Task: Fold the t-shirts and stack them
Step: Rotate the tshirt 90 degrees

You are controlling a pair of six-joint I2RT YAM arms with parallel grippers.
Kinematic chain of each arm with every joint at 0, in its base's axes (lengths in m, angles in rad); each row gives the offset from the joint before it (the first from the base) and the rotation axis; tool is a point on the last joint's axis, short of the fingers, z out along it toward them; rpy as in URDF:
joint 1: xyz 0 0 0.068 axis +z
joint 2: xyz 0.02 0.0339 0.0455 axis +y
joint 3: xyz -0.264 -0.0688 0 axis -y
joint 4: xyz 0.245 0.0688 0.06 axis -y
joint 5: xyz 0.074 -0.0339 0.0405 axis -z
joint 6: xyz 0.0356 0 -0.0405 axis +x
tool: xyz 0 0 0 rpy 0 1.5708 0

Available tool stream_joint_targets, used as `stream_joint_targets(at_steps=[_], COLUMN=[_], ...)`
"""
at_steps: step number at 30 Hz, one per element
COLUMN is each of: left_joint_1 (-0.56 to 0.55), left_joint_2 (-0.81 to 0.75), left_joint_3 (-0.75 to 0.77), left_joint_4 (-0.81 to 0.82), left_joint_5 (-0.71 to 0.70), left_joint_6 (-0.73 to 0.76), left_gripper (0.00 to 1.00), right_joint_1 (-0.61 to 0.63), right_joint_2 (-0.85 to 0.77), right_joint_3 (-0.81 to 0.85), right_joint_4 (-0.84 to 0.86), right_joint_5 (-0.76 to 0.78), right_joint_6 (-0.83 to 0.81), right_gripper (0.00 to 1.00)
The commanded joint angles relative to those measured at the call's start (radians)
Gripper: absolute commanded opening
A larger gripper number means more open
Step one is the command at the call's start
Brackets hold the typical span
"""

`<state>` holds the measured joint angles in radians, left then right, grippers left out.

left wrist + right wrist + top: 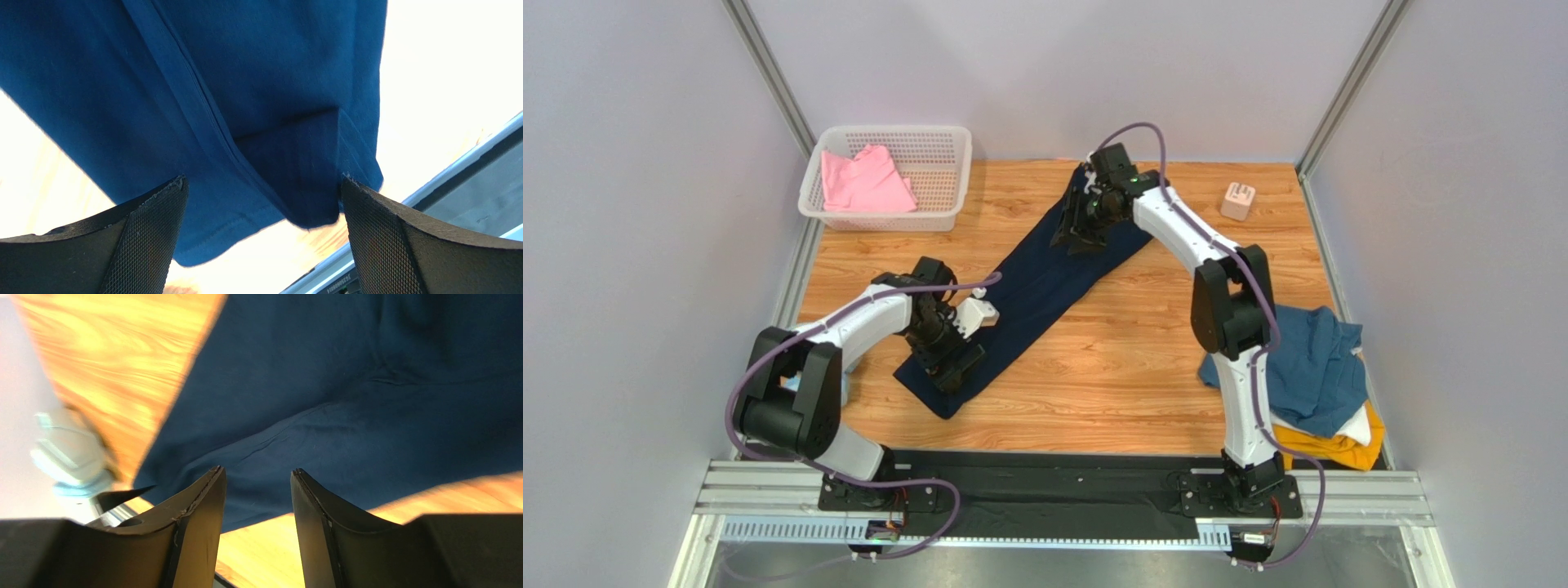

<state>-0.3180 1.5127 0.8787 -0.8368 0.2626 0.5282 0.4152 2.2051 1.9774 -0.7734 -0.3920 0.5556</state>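
Observation:
The dark navy t-shirt (1038, 288) lies folded into a long strip, running diagonally across the wooden table. My left gripper (955, 358) hangs over its near end with both fingers wide apart and nothing between them; in the left wrist view the gripper (261, 184) looks down on the navy t-shirt's hemmed corner (245, 110). My right gripper (1078, 233) is over the far end, jaws partly apart and empty; in the right wrist view the gripper (258, 471) sits above the navy cloth's edge (344, 416). A pink t-shirt (867, 181) lies in the basket.
A white basket (946, 184) stands at the back left. At the right edge a teal t-shirt (1308, 361) is heaped on a white one (1360, 425) and a mustard yellow one (1333, 447). A small pale block (1238, 200) sits at the back right.

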Motion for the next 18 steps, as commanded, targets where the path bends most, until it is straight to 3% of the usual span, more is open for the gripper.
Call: stream_joint_targets(at_steps=[1, 9, 14, 18], left_joint_1=[0.003, 0.003, 0.003, 0.0], left_joint_2=[-0.088, -0.169, -0.151, -0.128], left_joint_3=[-0.041, -0.069, -0.057, 0.035], left_joint_4=[-0.002, -0.025, -0.039, -0.088], left_joint_5=[-0.003, -0.006, 0.027, 0.136], left_joint_6=[0.036, 0.055, 0.055, 0.043], left_gripper=[1.0, 1.0, 1.0, 0.99], right_joint_1=[0.031, 0.002, -0.039, -0.058], right_joint_2=[0.128, 0.286, 0.311, 0.271], right_joint_3=[0.038, 0.178, 0.17, 0.083], right_joint_4=[-0.049, -0.142, -0.165, -0.165], right_joint_5=[-0.011, 0.042, 0.058, 0.058], right_joint_6=[0.021, 0.059, 0.063, 0.041], right_gripper=[0.49, 0.47, 0.46, 0.45])
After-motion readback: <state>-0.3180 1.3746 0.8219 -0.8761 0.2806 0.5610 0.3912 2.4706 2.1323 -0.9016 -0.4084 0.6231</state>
